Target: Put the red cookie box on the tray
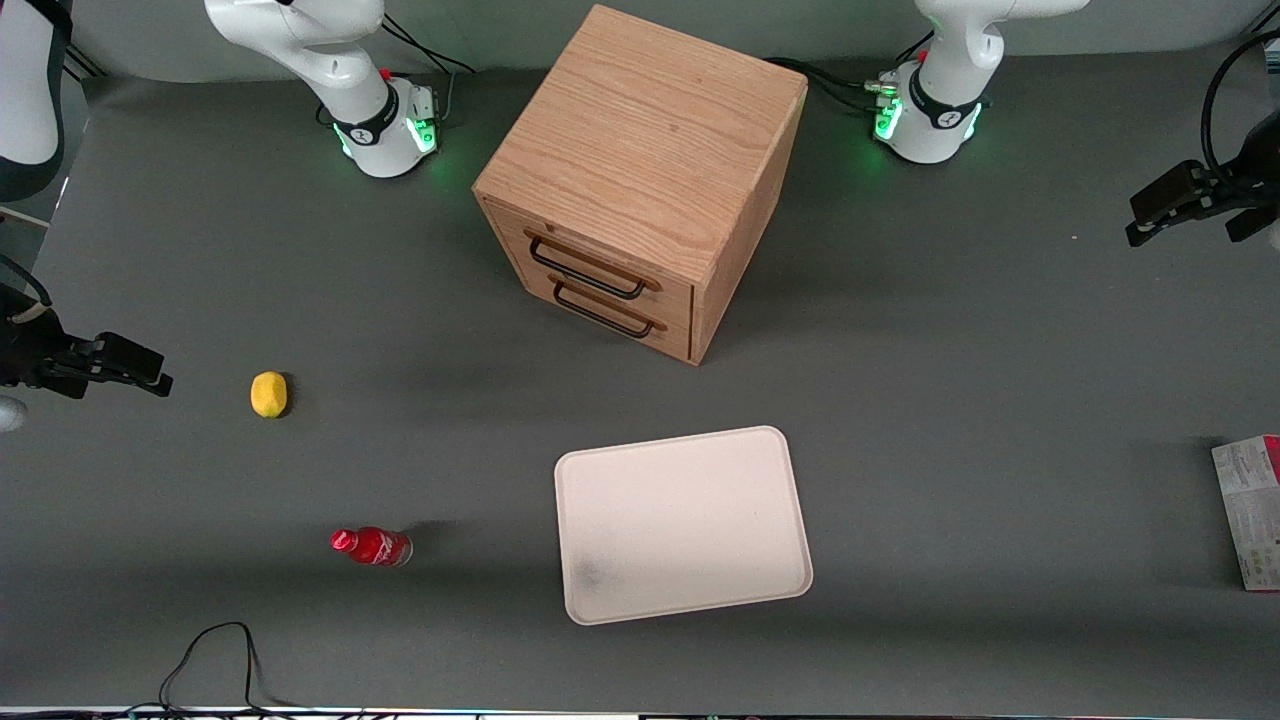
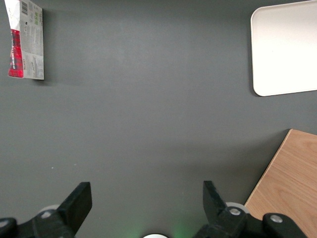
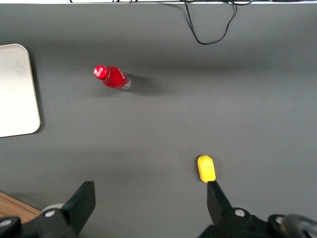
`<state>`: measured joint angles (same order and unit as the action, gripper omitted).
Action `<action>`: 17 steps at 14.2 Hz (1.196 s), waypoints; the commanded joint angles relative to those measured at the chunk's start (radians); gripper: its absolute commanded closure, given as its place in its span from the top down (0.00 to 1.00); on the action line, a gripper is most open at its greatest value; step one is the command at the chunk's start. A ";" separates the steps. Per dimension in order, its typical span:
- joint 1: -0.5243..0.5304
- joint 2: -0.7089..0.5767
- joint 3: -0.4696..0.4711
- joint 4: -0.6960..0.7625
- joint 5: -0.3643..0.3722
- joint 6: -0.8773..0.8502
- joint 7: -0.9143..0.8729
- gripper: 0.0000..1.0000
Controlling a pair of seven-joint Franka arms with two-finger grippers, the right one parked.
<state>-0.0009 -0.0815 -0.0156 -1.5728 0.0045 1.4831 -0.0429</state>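
fingers (image 2: 143, 208) spread wide above bare table; only wrist view shows whole red cookie box (image 2: 26, 40), apart from tray (image 2: 286, 48).

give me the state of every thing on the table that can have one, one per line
left arm's gripper: open, holding nothing, hovering over bare table toward the working arm's end
flat red plaid cookie box: lying flat on the table, off the tray, ungrasped
pale pinkish-white rectangular tray: nothing on it
wooden two-drawer cabinet: both drawers shut
small red bottle: cap on
yellow lemon: resting on the table
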 commanded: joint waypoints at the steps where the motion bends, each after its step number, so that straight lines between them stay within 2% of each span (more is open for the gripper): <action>1: -0.010 -0.018 0.005 -0.009 -0.009 -0.017 -0.014 1.00; 13: -0.007 0.009 0.005 -0.004 -0.011 0.000 -0.017 1.00; 17: 0.076 0.084 0.002 0.054 -0.006 0.012 0.018 1.00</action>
<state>0.0310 -0.0462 -0.0122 -1.5712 0.0040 1.4908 -0.0429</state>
